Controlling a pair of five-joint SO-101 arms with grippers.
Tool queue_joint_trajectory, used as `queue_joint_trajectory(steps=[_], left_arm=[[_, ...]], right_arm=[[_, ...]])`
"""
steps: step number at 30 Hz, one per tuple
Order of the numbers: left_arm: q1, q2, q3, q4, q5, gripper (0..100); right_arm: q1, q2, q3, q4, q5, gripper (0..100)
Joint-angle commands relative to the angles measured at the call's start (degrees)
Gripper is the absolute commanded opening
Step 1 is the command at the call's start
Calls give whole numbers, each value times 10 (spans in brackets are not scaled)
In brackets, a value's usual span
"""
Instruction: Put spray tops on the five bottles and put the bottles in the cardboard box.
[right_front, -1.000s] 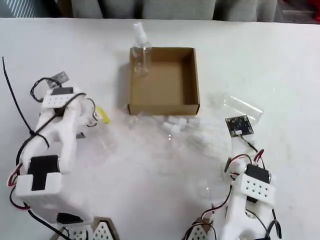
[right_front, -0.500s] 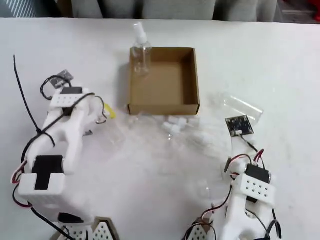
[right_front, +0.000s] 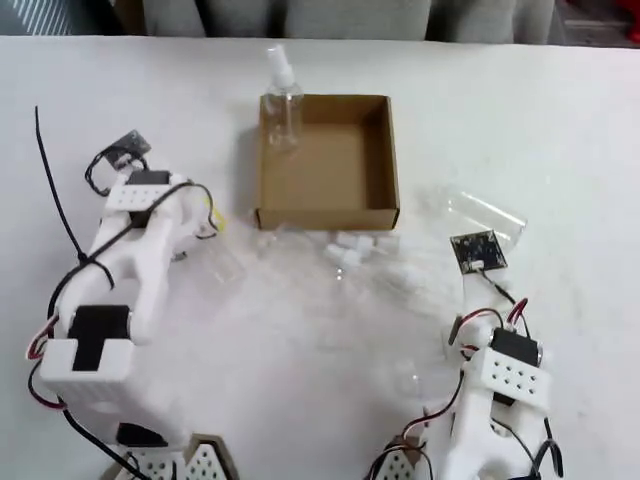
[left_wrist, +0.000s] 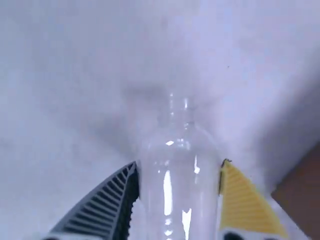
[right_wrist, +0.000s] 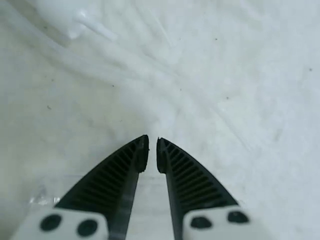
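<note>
Clear bottle (left_wrist: 179, 145), no top, gripped in L hand (left_wrist: 179, 166).

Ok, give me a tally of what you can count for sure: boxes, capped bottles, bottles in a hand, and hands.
cardboard box: 1
capped bottle, at the box's far left corner: 1
uncapped bottle, in the left hand: 1
hands, left hand and right hand: 2
Total: 5
Loose spray tops in front of the box: too clustered to count.
</note>
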Motion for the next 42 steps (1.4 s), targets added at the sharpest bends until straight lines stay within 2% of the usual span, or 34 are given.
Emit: queue_joint_trajectory(steps=[1, 4, 18, 24, 28, 31, 34, 35, 37, 39, 42], left_arm=[[2, 3, -22, -12, -1, 278], [1, -1, -21, -14, -1, 308], [4, 5, -12, -47, 20, 309], [13, 4, 35, -105, 24, 309], [13, 4, 38, -105, 25, 308], [13, 4, 39, -105, 23, 233], [13, 4, 35, -108, -1, 41], [13, 3, 34, -109, -19, 5], [13, 1, 37, -108, -26, 60], [12, -1, 39, -105, -26, 41], [13, -1, 39, -98, -76, 25]], right_arm=[[-1, -2, -3, -5, 4, 17], [-1, -2, -3, -5, 4, 17], [-1, -2, -3, -4, 4, 17], [-1, -2, -3, -4, 4, 17], [0, -2, -3, -4, 4, 17], [0, -2, -3, -4, 4, 17], [0, -2, -3, -4, 4, 17], [0, -2, -3, -4, 4, 17], [0, -2, -3, -3, 4, 17], [0, -2, -3, -3, 4, 17], [0, -2, -3, 1, 4, 17]])
